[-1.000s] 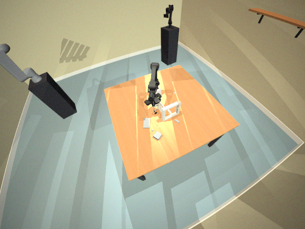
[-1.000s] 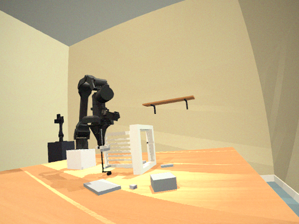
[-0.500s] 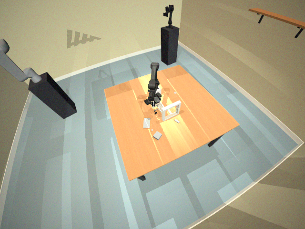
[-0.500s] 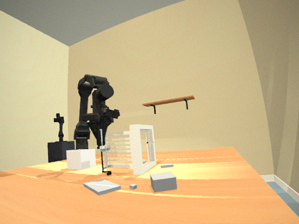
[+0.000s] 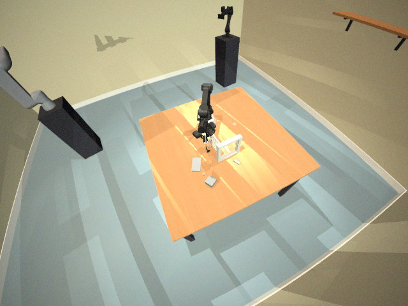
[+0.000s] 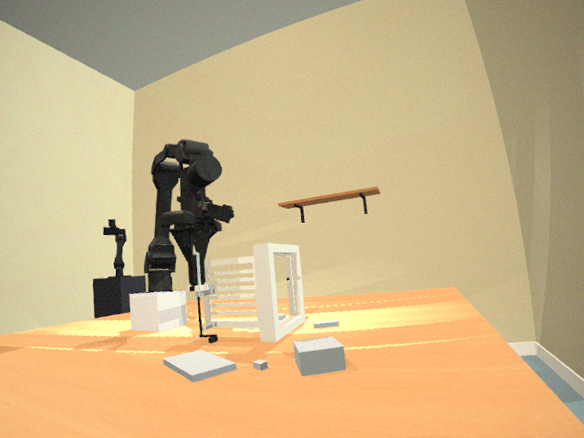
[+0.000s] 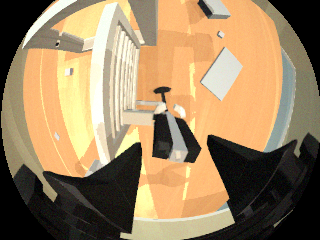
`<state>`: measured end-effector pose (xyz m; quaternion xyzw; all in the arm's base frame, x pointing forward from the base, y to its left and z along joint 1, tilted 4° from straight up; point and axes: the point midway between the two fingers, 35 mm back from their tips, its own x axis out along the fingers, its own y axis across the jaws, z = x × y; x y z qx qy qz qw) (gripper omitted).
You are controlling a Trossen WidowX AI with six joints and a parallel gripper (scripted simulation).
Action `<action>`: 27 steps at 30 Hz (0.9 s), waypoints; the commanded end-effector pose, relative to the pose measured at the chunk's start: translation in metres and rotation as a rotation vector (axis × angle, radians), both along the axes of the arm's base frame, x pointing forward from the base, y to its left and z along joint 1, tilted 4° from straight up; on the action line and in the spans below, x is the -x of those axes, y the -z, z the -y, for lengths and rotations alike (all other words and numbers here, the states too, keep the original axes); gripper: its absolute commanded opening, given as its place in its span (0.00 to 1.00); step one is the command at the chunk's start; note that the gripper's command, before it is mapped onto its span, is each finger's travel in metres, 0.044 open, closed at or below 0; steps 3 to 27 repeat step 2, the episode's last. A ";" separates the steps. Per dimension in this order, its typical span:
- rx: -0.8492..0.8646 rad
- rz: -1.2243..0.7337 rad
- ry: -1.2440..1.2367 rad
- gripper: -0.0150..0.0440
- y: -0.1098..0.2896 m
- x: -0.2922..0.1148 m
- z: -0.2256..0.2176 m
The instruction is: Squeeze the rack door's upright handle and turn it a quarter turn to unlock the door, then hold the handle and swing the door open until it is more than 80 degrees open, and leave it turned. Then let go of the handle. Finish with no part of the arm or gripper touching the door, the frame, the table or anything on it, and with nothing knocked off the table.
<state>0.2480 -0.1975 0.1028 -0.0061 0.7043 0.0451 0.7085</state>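
The white slatted door (image 5: 214,142) (image 6: 240,260) (image 7: 101,90) stands swung out from the upright white frame (image 5: 218,153) (image 6: 265,297), at roughly a right angle. The upright handle (image 6: 197,267) (image 7: 175,137), a grey bar with black parts, is at the door's free end; its thin black rod reaches down to a small foot near the table. My gripper (image 6: 197,286) (image 7: 175,143) is open and points down around the handle. In the wrist view one fingertip is on each side of the handle, with a gap to both. The handle's exact turn angle is hard to tell.
A white box (image 6: 156,311) stands on the table left of the handle in the exterior view. A flat grey slab (image 5: 196,164) (image 6: 199,365) (image 7: 221,74), a small cube (image 5: 203,173) (image 6: 260,364) (image 7: 220,34), a grey block (image 5: 210,181) (image 6: 319,357) and a short bar (image 5: 236,162) (image 6: 326,324) lie nearby.
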 end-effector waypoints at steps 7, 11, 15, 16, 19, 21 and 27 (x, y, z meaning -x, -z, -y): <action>0.002 0.005 -0.005 0.74 -0.010 -0.001 0.001; 0.002 0.005 -0.005 0.74 -0.010 -0.001 0.001; 0.002 0.005 -0.005 0.74 -0.010 -0.001 0.001; 0.002 0.005 -0.005 0.74 -0.010 -0.001 0.001; 0.002 0.005 -0.005 0.74 -0.010 -0.001 0.001; 0.002 0.005 -0.005 0.74 -0.010 -0.001 0.001; 0.002 0.005 -0.005 0.74 -0.010 -0.001 0.001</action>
